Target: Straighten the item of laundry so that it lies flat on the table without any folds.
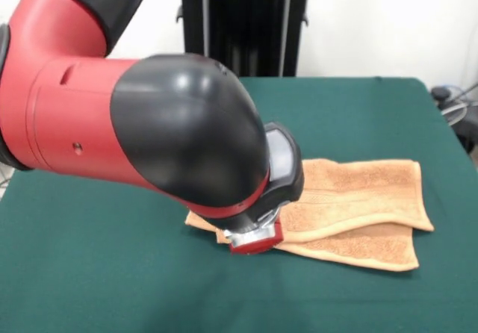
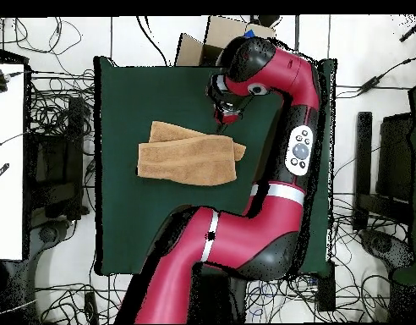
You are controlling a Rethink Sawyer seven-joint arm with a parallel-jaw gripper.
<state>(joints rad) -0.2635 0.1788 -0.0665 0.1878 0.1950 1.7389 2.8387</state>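
The item of laundry is an orange-tan towel lying folded on the green table. One layer lies askew over another, and a lower edge sticks out along one side. In the front view the red and black arm fills the left half and covers the towel's left end. From overhead the gripper is down at the towel's upper right corner. The arm's bulk hides whether it is open or shut.
The towel sits right of centre in the front view. Green cloth lies around it on all sides. In the overhead view a cardboard box stands off the table's top edge, cables cover the floor, and a white surface is at the left.
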